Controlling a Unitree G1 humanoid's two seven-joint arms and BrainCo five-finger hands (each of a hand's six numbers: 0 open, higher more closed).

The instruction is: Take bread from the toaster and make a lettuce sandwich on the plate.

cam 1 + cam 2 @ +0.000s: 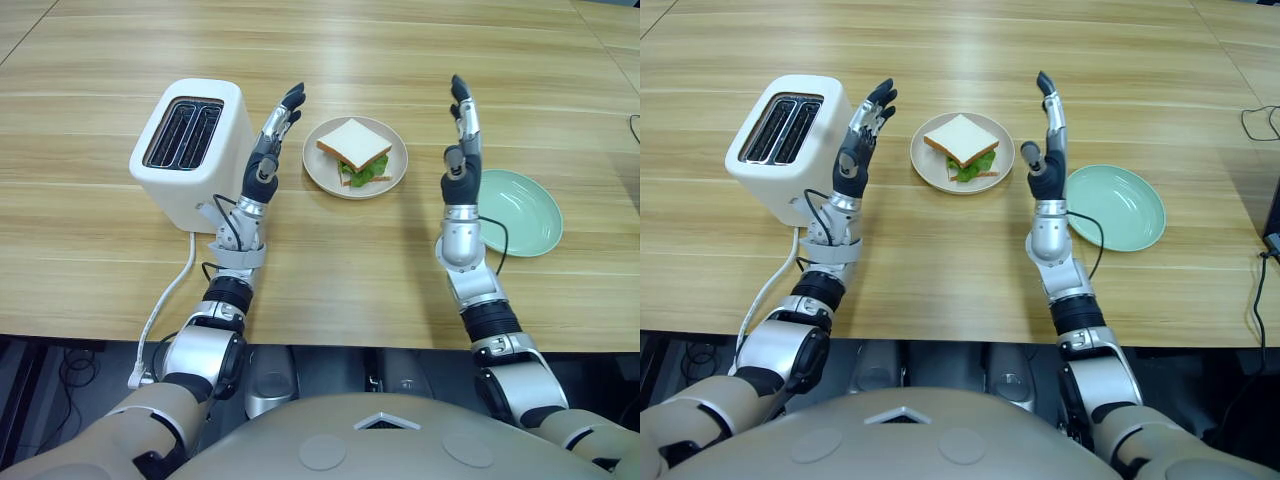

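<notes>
Wood tabletop bears the beige plate, where the sandwich sits stacked, lettuce showing between two slices. The toaster at the left looks empty in its slots. Left hand and right hand stand either side of the plate, fingers spread and upright, holding nothing. Assembly appears finished; the next move likely calls only for withdrawing clear of the plate.

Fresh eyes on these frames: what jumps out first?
A finished lettuce sandwich sits on the beige plate mid-table. The left hand and right hand stand open and upright on either side of it, holding nothing. A white toaster stands at left, a green dish at right.
</notes>
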